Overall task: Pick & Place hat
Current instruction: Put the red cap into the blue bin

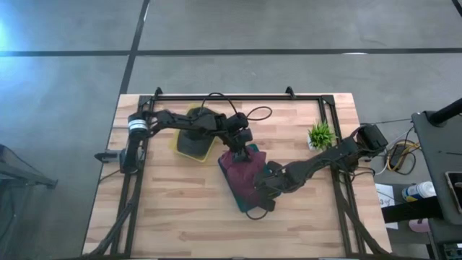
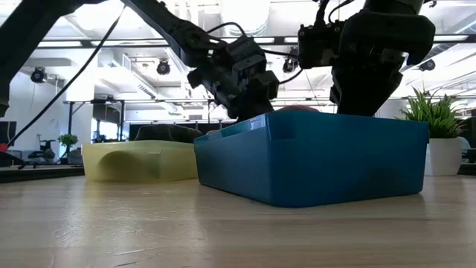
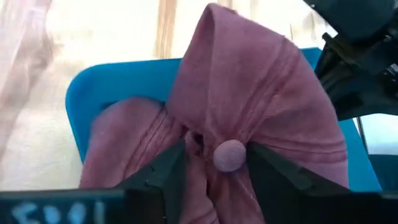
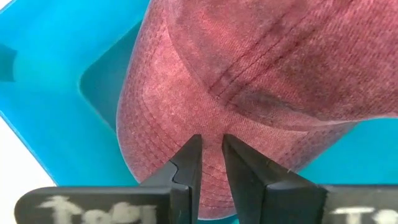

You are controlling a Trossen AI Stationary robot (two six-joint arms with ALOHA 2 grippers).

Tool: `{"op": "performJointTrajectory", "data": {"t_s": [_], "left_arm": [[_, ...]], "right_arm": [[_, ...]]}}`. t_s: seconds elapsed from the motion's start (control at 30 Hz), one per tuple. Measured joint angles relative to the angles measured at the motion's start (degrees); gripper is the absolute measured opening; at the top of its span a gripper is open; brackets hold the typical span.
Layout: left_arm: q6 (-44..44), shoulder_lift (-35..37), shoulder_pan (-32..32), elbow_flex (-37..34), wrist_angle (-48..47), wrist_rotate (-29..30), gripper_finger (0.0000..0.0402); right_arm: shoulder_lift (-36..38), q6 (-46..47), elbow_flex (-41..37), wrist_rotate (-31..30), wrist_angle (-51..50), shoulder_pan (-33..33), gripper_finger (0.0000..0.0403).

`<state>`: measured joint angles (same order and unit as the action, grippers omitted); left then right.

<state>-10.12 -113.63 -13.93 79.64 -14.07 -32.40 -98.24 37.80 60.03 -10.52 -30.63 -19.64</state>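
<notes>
The maroon cloth cap lies in the open blue plastic bin at the table's centre in the high view. At the bin's 4 o'clock end the right gripper reaches in, its dark fingers nearly shut above the cap's brim. At the bin's 12 o'clock end the left gripper holds its fingers apart, clamped on bunched crown fabric beside the top button. Farther off, a pale yellow tray sits at 10 o'clock, a small potted green plant at 2 o'clock.
</notes>
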Motion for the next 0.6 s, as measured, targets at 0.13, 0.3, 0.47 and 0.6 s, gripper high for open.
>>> {"op": "performJointTrajectory", "data": {"t_s": [0.13, 0.3, 0.47, 0.6], "left_arm": [[2.8, 0.23, 0.32, 0.97, -1.28, 0.49, 0.0094], [5.51, 0.3, 1.71, 1.7, -1.97, 1.91, 0.0044], [7.26, 0.32, 2.17, 5.67, -11.68, 3.24, 0.0044], [10.52, 0.34, 2.65, 10.34, -21.16, 8.39, 0.0044]], "right_arm": [[-0.02, 0.07, -0.09, -0.25, -0.03, 0.03, 0.0068], [-0.02, 0.2, -0.44, -1.46, -0.36, 0.22, 0.0068], [0.0, 0.17, -1.16, -1.84, 0.0, 0.17, 0.0068], [0.02, 0.06, -1.6, -1.9, 0.06, 0.17, 0.0068]]}}
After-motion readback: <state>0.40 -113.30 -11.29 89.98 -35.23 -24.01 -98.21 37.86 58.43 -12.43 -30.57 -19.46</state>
